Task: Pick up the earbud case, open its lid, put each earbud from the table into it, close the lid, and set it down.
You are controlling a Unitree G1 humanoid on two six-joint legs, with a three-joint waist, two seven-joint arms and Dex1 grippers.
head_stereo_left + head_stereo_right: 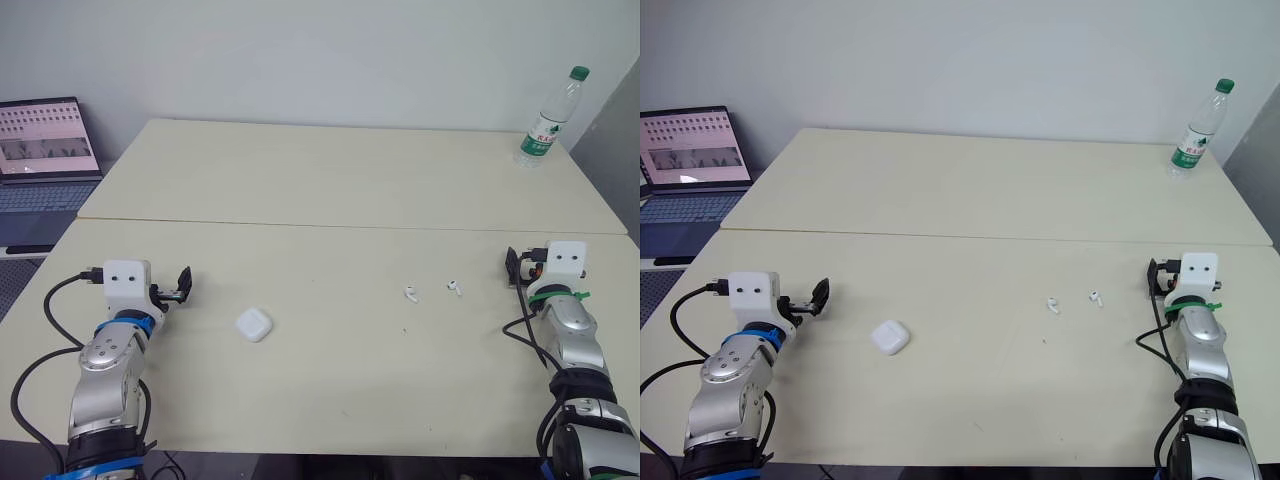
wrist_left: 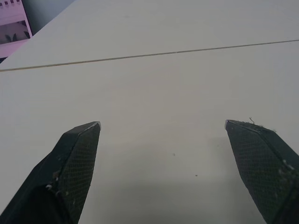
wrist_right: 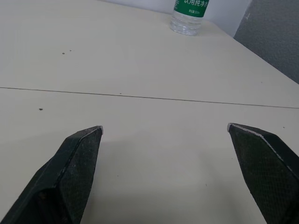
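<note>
The white earbud case (image 1: 254, 325) lies on the table (image 1: 330, 180) with its lid down, and nothing touches it. The left gripper (image 1: 182, 285) sits near the case on its left, fingers spread wide and holding nothing. To the right of the case, well apart from it, lie the first earbud (image 1: 411, 294) and the second earbud (image 1: 455, 287). The right gripper (image 1: 513, 268) is farther right of the case, also spread wide and empty.

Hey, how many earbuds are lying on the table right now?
2. The left earbud and the right earbud lie side by side on the table, right of the closed earbud case. None seems hidden.
</note>
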